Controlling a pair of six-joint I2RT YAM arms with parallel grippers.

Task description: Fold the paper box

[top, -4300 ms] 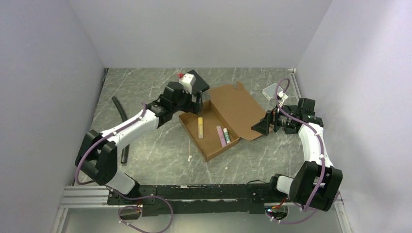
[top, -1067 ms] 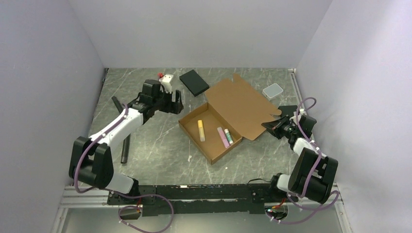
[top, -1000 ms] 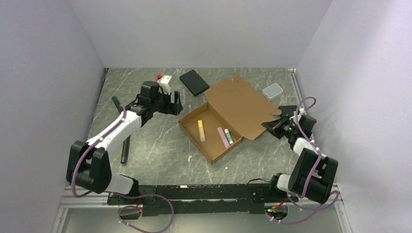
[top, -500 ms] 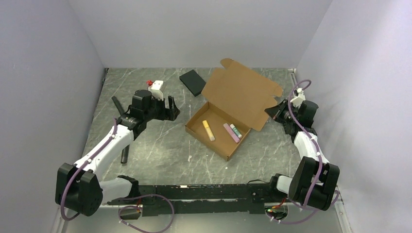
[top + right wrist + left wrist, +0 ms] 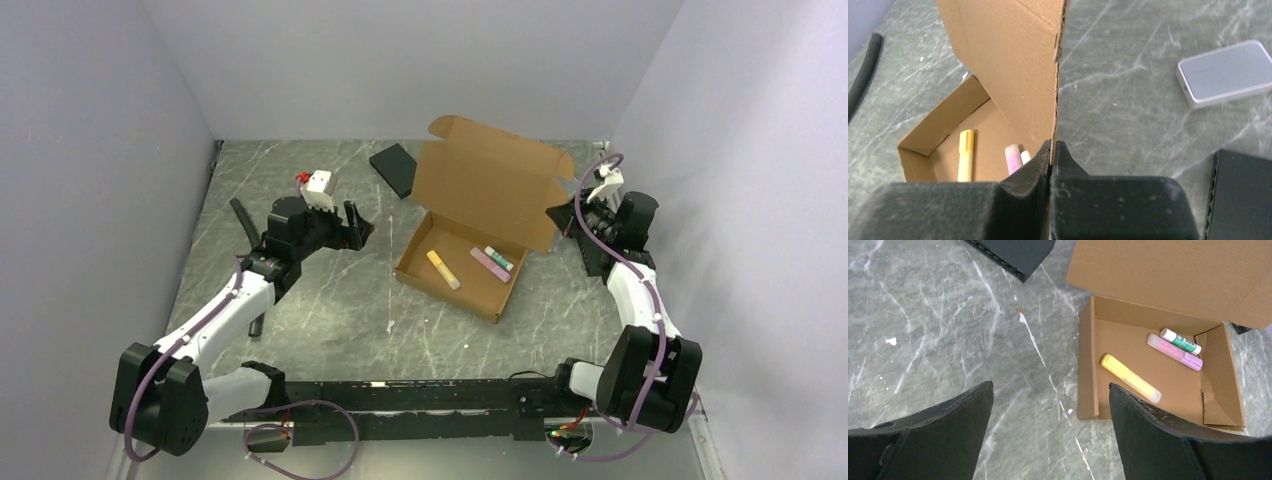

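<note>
The paper box (image 5: 455, 280) is a brown cardboard tray lying on the table, with its lid (image 5: 485, 180) standing nearly upright at the far side. A yellow marker (image 5: 445, 268), a pink one (image 5: 489, 263) and a green-labelled one (image 5: 500, 257) lie inside. My right gripper (image 5: 1052, 145) is shut on the lid's right edge (image 5: 1057, 75), the cardboard pinched between both pads. My left gripper (image 5: 1050, 386) hovers open above the table, just left of the tray's left wall (image 5: 1087, 365), holding nothing.
A flat black slab (image 5: 393, 168) lies behind the box on the left. A translucent square container (image 5: 1225, 72) sits right of the lid, with a dark flat object (image 5: 1243, 195) nearer to me. Black hose pieces (image 5: 245, 215) lie at the far left.
My right gripper has lifted the lid from lying flat to nearly upright, and the box has shifted right and turned. My left arm has drawn back toward the near left, and is open.
</note>
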